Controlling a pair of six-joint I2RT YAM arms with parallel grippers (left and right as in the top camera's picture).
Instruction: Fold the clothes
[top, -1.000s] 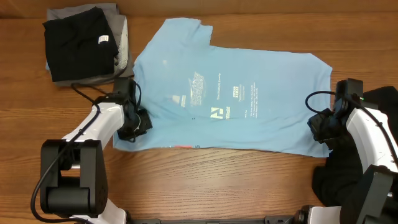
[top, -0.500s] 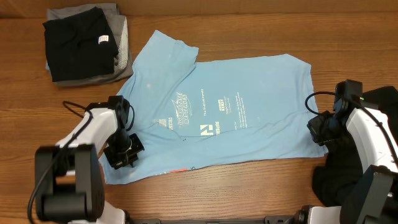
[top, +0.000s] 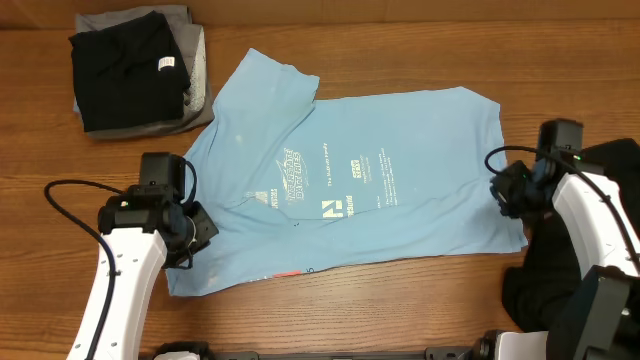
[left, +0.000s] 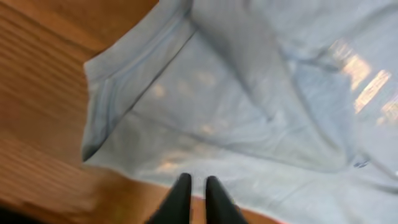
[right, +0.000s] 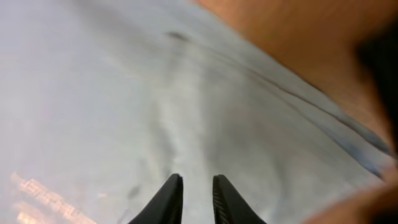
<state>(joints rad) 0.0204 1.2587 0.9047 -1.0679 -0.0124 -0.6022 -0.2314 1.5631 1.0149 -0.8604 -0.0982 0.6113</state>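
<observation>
Black and grey stack (top: 135, 70) in the table's (top: 400, 310) far-left corner. Left gripper (top: 196, 236) narrowly apart, empty, at the near-left hem of the light-blue T-shirt (top: 400, 210), which is spread mid-table. Right gripper (top: 499, 190) narrowly apart, empty, at the shirt's right edge. Risk: uneven regrasp drags the shirt askew and wrinkles it.

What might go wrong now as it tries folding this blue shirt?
The light-blue T-shirt lies skewed, its upper-left corner sticking out past the top edge, so a fold may come out crooked. The left tool and right tool stand open, gripping nothing; a regrasp might catch only one layer. The right arm might drag the black garment beside it.
</observation>
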